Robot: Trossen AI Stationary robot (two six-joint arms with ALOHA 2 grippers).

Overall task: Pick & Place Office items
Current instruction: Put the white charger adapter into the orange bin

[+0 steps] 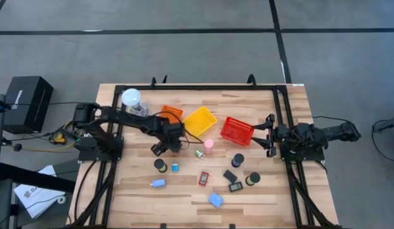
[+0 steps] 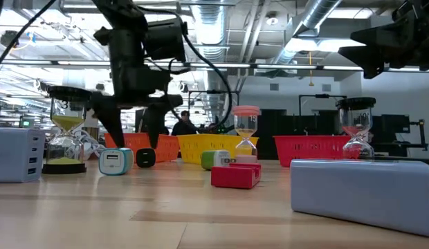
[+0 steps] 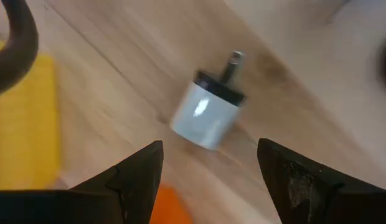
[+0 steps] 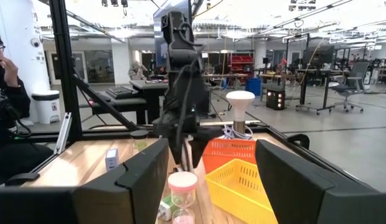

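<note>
Small office items lie scattered on the wooden table: black cylinders (image 1: 160, 165) (image 1: 237, 159) (image 1: 253, 179), light-blue blocks (image 1: 158, 183) (image 1: 215, 200), a pink cylinder (image 1: 208, 145), a red rectangle (image 1: 203, 178) and black flat rectangles (image 1: 230, 175). My left gripper (image 1: 161, 150) hangs open above the table's middle, in front of the orange basket (image 1: 172, 113). In the left wrist view, its fingers (image 3: 140, 177) stand wide apart short of a small pale cylinder (image 3: 205, 115) with a dark band and a metal stub, which lies on its side on the wood. My right gripper (image 1: 268, 137) waits open at the table's right edge.
Three mesh baskets stand in a row across the far middle: orange, yellow (image 1: 200, 121) and red (image 1: 236, 130). A white round globe (image 1: 131, 98) stands at the far left. A person (image 4: 6, 112) shows beyond the table. Bare wood lies along the near edge.
</note>
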